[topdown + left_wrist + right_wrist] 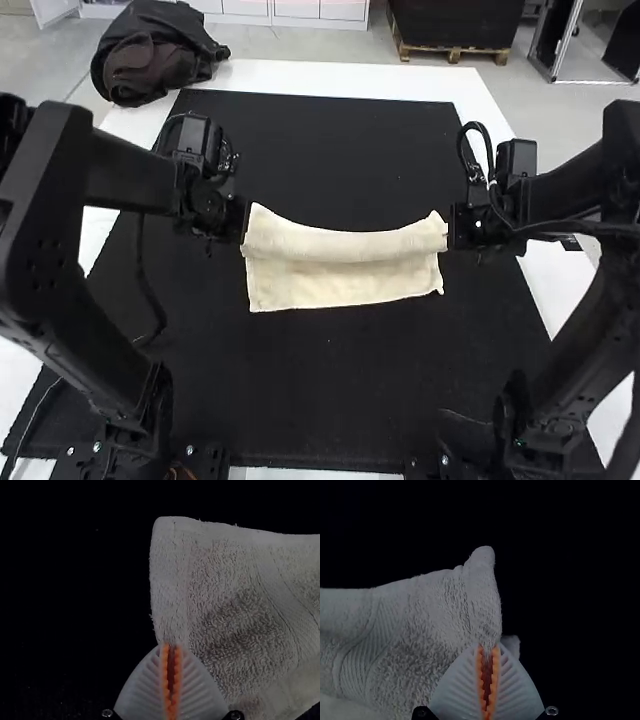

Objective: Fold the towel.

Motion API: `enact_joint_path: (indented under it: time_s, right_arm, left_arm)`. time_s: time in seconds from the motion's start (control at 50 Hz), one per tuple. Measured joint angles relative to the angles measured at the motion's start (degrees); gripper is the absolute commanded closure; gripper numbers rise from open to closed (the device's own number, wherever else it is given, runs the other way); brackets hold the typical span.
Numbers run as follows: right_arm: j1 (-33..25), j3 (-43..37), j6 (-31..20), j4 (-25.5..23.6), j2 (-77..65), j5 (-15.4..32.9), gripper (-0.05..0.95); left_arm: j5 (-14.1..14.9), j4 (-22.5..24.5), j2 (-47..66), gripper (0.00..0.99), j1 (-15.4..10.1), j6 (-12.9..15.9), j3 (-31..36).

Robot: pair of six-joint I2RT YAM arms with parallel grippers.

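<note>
Left arm (62, 300): stood by the counter's near left corner.
Right arm (590, 345): stood by the near right corner.
Left hand (241, 220): clenched on the towel (330, 287) at its left edge.
Right hand (455, 228): grasped its right edge.
Towel: mid-counter on the mat (330, 390), sagging band along its far side, nearer part spread.
Dark bundle (155, 60): at the counter's (300, 75) far left corner.
</note>
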Motion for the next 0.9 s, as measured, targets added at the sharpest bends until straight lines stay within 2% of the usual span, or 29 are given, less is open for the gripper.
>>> enact_joint_path:
  time_s: [0.54,0.9]
  right_arm:
    - [-0.1,-4.2,0.5,-1.7,-3.2,-0.9,0.92]
    - [-0.1,-8.2,1.2,-0.6,-3.0,-1.1,0.92]
  left_arm:
    - [-0.3,1.0,-3.9,0.969,0.0,0.7,-5.9]
    - [-2.3,6.3,-3.7,0.970,0.0,3.7,-10.0]
